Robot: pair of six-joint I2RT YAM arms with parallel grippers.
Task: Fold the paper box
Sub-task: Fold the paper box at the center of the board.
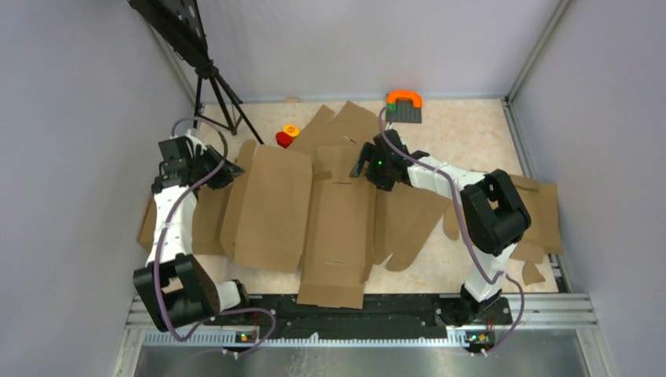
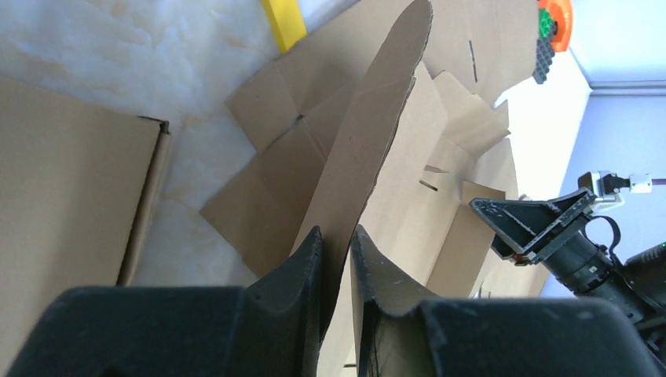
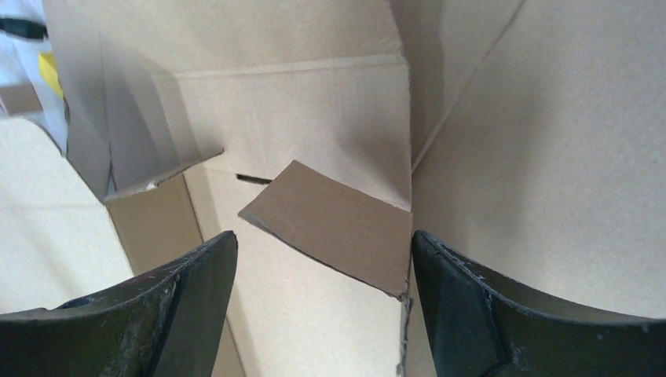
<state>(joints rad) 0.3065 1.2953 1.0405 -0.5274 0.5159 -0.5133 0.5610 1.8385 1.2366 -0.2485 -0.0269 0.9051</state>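
We see the paper box (image 1: 338,228) spread over the middle of the desk (image 1: 471,133), a big brown die-cut sheet partly lifted: its long centre panel lies flat toward the near edge, while a broad side panel on the left stands up off the surface.

The left gripper (image 1: 224,169) sits at the far left edge of that raised panel. In its wrist view the jaws are clenched almost together on the panel's curved edge, with the cardboard (image 2: 377,157) running up from the narrow gap between the fingers (image 2: 302,263). It is grasping the paper box.

The right gripper (image 1: 363,166) hangs over the far end of the centre panel, tilted down into the box. Its jaws are spread wide and hold nothing. A small loose tab (image 3: 330,224) lies in the gap between the fingers (image 3: 463,290), close to the right one, and we cannot tell whether they touch.

Beyond the box stand a black block with an orange handle (image 1: 404,106) and a red-and-yellow object (image 1: 287,136). More cardboard (image 1: 542,212) lies under the right arm.
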